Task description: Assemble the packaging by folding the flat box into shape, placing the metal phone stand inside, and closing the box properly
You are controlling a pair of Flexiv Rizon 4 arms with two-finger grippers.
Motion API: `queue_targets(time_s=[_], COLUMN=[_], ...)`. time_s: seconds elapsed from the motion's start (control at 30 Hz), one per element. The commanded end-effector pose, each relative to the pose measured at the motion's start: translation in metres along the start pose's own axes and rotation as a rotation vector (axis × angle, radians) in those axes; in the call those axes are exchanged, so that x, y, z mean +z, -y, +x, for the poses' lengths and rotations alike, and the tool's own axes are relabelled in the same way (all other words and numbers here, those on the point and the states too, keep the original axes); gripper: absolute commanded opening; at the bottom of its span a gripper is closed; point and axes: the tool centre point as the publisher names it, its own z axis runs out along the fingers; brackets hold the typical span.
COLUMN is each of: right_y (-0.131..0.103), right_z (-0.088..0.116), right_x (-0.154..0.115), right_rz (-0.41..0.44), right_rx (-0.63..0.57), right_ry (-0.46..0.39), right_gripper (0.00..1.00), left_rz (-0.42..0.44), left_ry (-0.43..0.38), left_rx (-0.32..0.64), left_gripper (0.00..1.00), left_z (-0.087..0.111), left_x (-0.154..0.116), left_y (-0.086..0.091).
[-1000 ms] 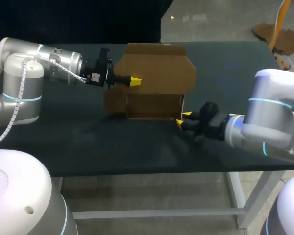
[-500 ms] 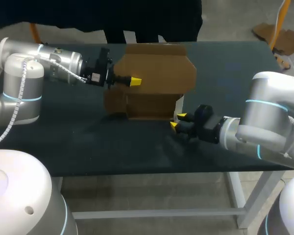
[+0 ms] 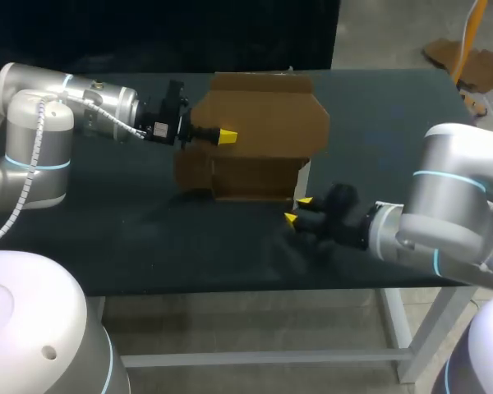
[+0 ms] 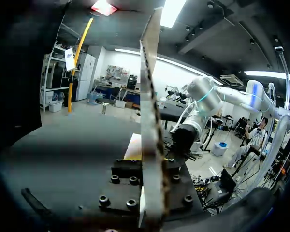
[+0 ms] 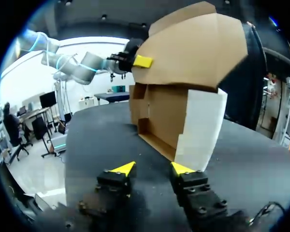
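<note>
Standing half-folded on the dark desk [image 3: 148, 246], the cardboard box [image 3: 259, 156] has its upper panel [image 3: 267, 115] pinched in the left tool [image 3: 227, 135]. The right tool [image 3: 297, 210] sits low, fingers apart and empty, the box's white side flap [image 5: 200, 125] just ahead.

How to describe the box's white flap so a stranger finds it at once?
On the dark table stands a half-folded brown cardboard box, its lid held by the left gripper. At the end nearest the right gripper one side flap stands upright; it alone is white, the other panels brown.
</note>
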Motion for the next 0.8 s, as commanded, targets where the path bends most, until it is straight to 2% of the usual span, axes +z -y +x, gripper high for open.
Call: queue_targets(time_s=[0.03, 0.4, 0.8], right_y=[0.004, 0.014, 0.007], right_z=[-0.001, -0.030, -0.051], right_x=[-0.025, -0.045, -0.031], right_rz=[-0.011, -0.035, -0.044], right_rx=[-0.006, -0.040, -0.080], right_ry=[0.003, -0.055, -0.104], right_gripper=[0.50, 0.50, 0.51], left_rz=[-0.002, -0.002, -0.002], left_ry=[-0.001, -0.001, -0.001], left_rx=[0.000, 0.000, 0.000], left_gripper=[0.00, 0.00, 0.00], left_z=[-0.001, -0.001, -0.001], left_x=[0.001, 0.001, 0.001], left_y=[-0.004, -0.004, -0.004])
